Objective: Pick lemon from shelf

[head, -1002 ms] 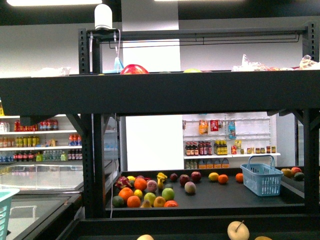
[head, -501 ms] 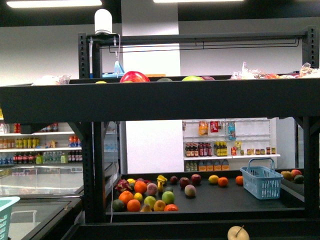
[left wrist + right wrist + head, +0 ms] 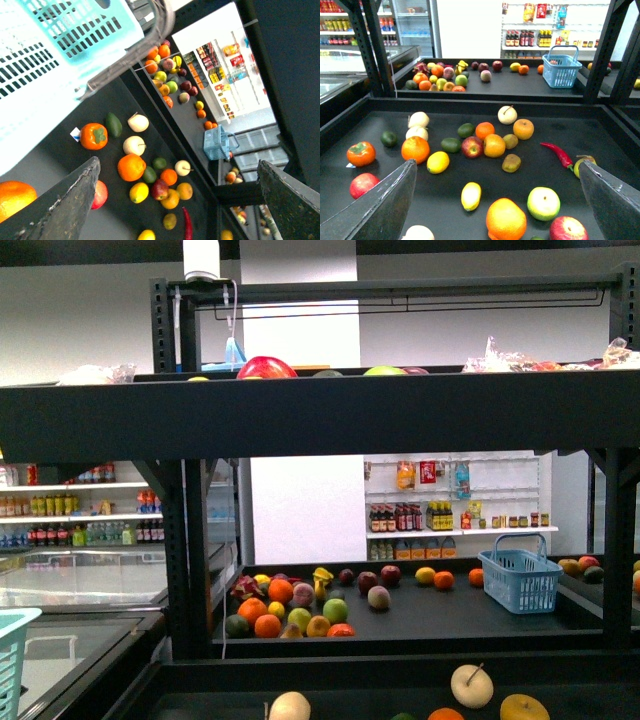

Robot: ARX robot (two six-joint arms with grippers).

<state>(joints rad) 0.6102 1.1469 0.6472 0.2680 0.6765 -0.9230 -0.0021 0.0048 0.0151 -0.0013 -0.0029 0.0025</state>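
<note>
- Right wrist view: lemon (image 3: 438, 162) lies on the shelf (image 3: 550, 122) tray, just beside an orange (image 3: 415, 148).
- Right gripper (image 3: 497, 167) jaws spread wide, empty.
- Left gripper (image 3: 177, 162) jaws apart too, empty.

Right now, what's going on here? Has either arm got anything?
Nothing is held yet. Both arms hang over the near tray of the shelf, which is scattered with loose fruit. The left fingers and right fingers are open and empty. A lemon lies on the tray beside an orange, untouched. A turquoise basket shows in the left wrist view.
</note>
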